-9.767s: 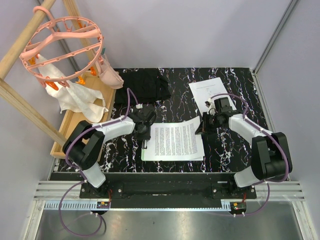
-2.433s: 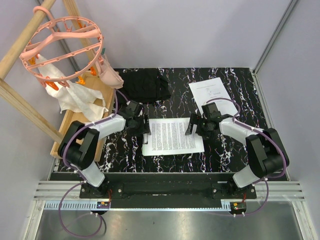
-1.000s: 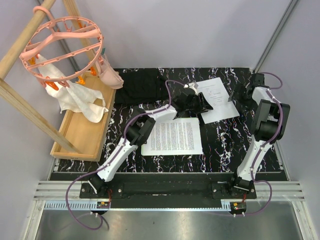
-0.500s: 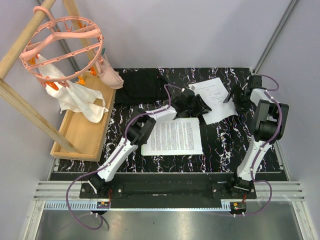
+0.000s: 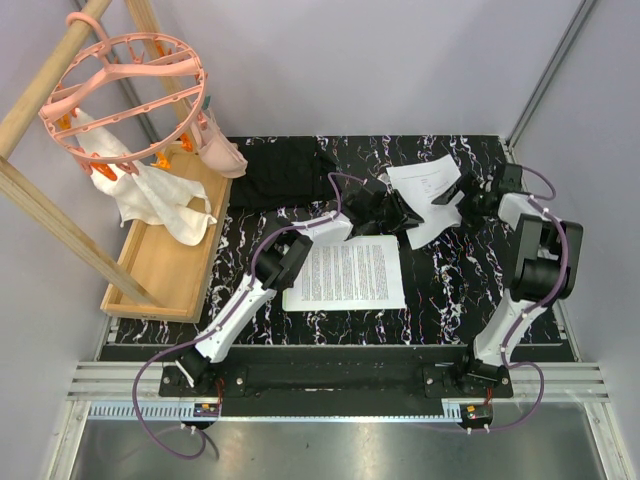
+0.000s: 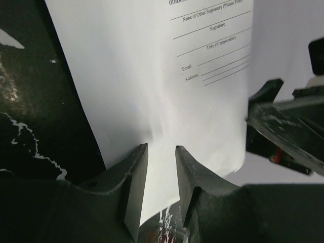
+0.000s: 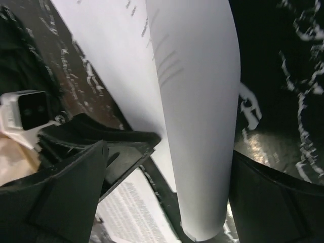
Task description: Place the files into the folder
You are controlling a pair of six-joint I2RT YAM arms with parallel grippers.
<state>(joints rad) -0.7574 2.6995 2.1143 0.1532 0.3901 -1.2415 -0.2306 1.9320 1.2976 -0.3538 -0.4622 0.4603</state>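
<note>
While the left end effector (image 6: 161,150) stands narrowly apart astride the edge of a white printed paper sheet (image 6: 152,76), the right end effector (image 7: 172,202) gapes wide around its curl.

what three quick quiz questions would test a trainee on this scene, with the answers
1. Multiple choice: which item are both the left gripper and the right gripper at?
A) the dense-text sheet
B) the signature sheet
C) the black fabric
2. True or false: the right gripper is shut.
3. Short answer: what lies in the wooden tray?

Key
1. B.
2. False: its jaws stand wide, with the sheet curling between them.
3. A white cloth.
</note>
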